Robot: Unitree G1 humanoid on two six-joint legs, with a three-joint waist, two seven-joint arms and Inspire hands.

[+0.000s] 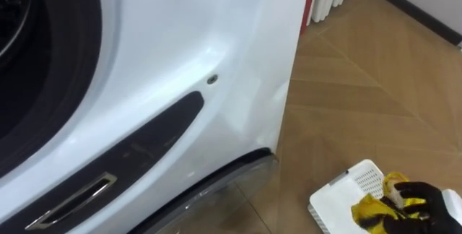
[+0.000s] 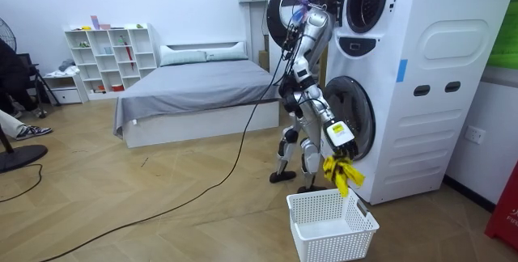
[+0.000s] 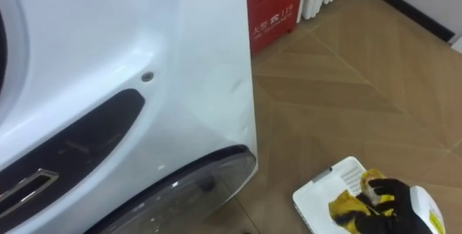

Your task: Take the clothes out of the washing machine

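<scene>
You're in the carry-and-drop step. The right hand (image 1: 426, 198) has its fingers curled tight round the yellow cloth (image 1: 372, 209), so it's clamped on, not loose. In the room view the cloth hangs from the hand in a limp bunch just above the rim of the laundry basket (image 2: 332, 226). I can't tell whether its lowest tip touches the rim.

The robot stands close against the front of the washing machine (image 2: 437, 92), with the basket on the floor (image 1: 361, 82) beside its feet.

My read is that one garment is out and not yet in the basket. For the next move, bring the hand further over the basket's open middle. The cloth sits nearer one corner, so dropping it now could leave it draped on the rim or slipped outside. Then spread the fingers and let it fall.

Materials, quick:
- The cloth is soft, crumpled, bright yellow and thin-looking, so it will fold and snag easily.
- The basket is white plastic and rectangular, with perforated grid walls, and it looks light enough to shift if knocked.
- The machine front is glossy white panel with smooth curves, a dark elongated recess (image 1: 144, 129) and a rounded glass door edge (image 1: 238, 172).
- The floor is wood in a herringbone pattern.
</scene>
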